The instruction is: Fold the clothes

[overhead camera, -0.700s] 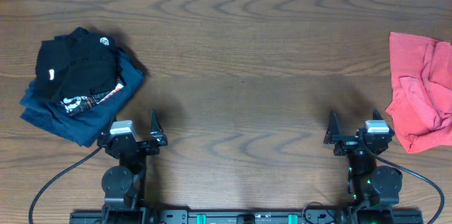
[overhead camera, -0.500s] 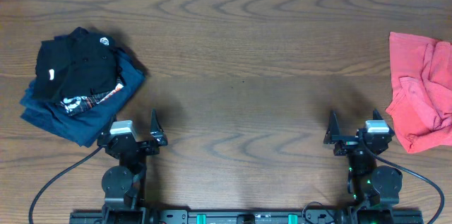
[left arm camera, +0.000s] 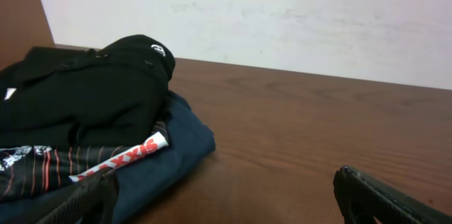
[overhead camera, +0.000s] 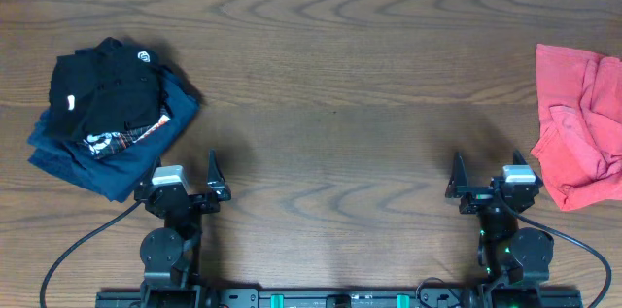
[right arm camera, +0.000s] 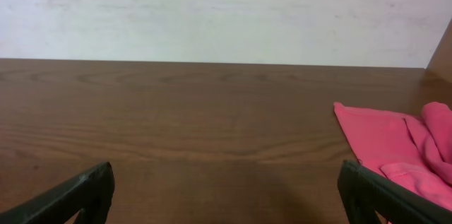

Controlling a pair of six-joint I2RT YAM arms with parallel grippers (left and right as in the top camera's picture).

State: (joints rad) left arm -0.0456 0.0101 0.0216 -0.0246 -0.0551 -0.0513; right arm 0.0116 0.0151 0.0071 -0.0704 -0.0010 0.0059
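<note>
Crumpled matt coral cloth T-shirt (overhead camera: 581, 125), smooth dark wood-grain table (overhead camera: 330, 104), matt black cloth garment (overhead camera: 107, 89)

The two arms (overhead camera: 167, 235) are black, each with a grey wrist block (overhead camera: 168, 175), pointed black fingers (overhead camera: 212, 166) and a black cable (overhead camera: 73, 247)

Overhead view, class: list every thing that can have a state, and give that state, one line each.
coral-red T-shirt: crumpled, unfolded, at the table's right edge, untouched.
black garment: folded, lying on the navy-blue one.
navy-blue garment: folded, under the black one.
left gripper: open, empty.
right gripper: open, empty.
</note>
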